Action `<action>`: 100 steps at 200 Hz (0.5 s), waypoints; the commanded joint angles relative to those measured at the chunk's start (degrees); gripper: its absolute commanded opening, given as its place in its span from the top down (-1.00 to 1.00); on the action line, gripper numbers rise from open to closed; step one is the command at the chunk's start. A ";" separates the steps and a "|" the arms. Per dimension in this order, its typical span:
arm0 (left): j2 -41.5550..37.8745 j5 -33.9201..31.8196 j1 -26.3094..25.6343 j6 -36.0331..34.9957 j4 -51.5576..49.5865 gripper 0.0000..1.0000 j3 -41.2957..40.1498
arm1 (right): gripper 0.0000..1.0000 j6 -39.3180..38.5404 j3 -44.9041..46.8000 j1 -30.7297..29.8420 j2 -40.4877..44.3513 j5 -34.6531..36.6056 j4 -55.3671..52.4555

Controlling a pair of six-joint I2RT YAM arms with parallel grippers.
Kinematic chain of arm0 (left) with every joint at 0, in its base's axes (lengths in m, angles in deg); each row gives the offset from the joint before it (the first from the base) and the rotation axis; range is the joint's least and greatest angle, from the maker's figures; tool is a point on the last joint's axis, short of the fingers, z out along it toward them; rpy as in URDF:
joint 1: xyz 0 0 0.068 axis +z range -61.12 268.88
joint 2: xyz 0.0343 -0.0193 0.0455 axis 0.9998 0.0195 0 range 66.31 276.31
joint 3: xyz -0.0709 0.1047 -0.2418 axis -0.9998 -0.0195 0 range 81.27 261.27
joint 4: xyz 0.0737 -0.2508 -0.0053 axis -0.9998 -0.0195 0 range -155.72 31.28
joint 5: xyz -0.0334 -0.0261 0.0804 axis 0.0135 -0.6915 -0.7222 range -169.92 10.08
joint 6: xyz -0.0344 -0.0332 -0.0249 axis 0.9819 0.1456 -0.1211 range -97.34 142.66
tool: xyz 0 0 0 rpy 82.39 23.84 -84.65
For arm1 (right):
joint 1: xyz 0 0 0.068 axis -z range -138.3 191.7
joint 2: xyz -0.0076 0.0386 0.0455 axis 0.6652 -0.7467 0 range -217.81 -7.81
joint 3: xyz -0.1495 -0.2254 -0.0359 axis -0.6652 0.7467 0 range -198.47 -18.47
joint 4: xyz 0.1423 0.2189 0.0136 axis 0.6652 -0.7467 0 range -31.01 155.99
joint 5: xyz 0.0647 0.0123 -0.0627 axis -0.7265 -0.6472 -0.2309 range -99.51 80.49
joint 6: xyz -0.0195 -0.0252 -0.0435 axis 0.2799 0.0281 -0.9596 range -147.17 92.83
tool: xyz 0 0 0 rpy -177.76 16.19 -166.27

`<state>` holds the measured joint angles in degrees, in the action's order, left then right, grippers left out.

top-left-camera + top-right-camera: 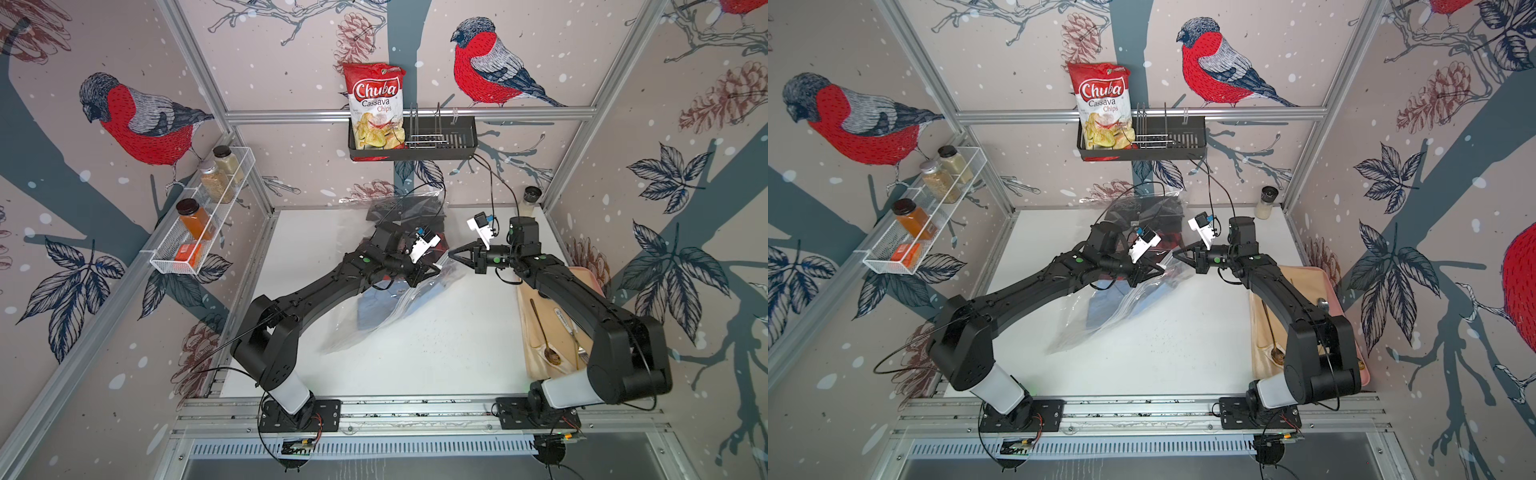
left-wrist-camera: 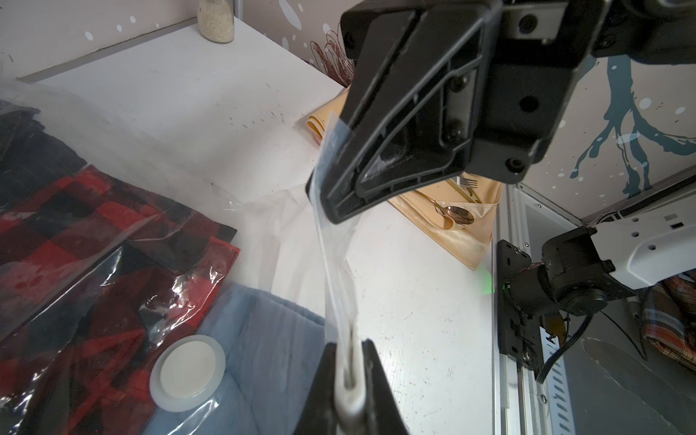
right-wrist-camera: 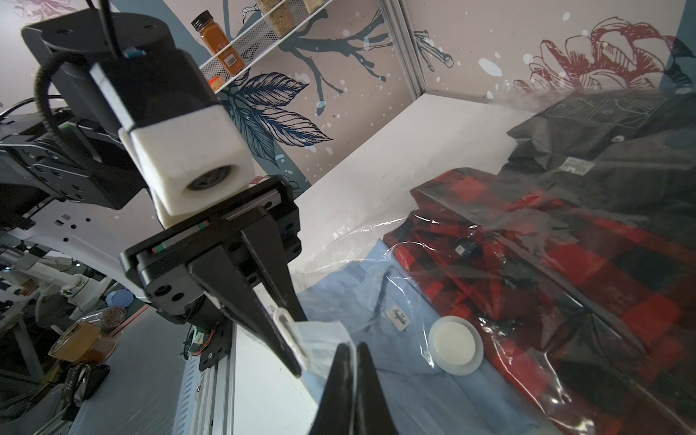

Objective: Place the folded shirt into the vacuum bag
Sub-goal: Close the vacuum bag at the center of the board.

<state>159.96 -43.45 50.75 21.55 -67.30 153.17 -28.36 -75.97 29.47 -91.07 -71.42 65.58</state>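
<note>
Both claws are on the zip edge of the large clear crinkly plastic vacuum bag [image 1: 349, 332], held up off the white worktop [image 1: 436, 353]. Your left claw [image 2: 350, 344] is clamped on the white plastic slider clip [image 3: 286, 324] on that edge. Your right claw [image 3: 353, 346] is pinched together on the plastic strip just beside it.

The light blue folded shirt [image 3: 395, 376] lies under the film by the round white valve [image 3: 455, 345], next to a red-and-black plaid shirt [image 3: 602, 293] and a dark folded shirt [image 3: 602, 150], so it looks already inside. The step reads as closing the mouth. Next, hold the edge taut and run the clip along the zip. Slack film could jam it.
</note>
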 commanded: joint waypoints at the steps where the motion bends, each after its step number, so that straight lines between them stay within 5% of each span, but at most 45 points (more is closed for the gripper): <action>1: 0.27 0.88 -0.84 -1.17 -8.62 1.00 0.52 | 1.00 1.87 0.34 0.99 0.93 5.99 8.27; 100: 2.87 -5.82 -2.66 -1.04 -17.15 1.00 5.81 | 1.00 4.70 3.08 3.09 1.99 6.09 12.83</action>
<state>162.10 -48.78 48.48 21.14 -74.47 157.80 -25.12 -72.99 31.98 -89.54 -69.91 70.57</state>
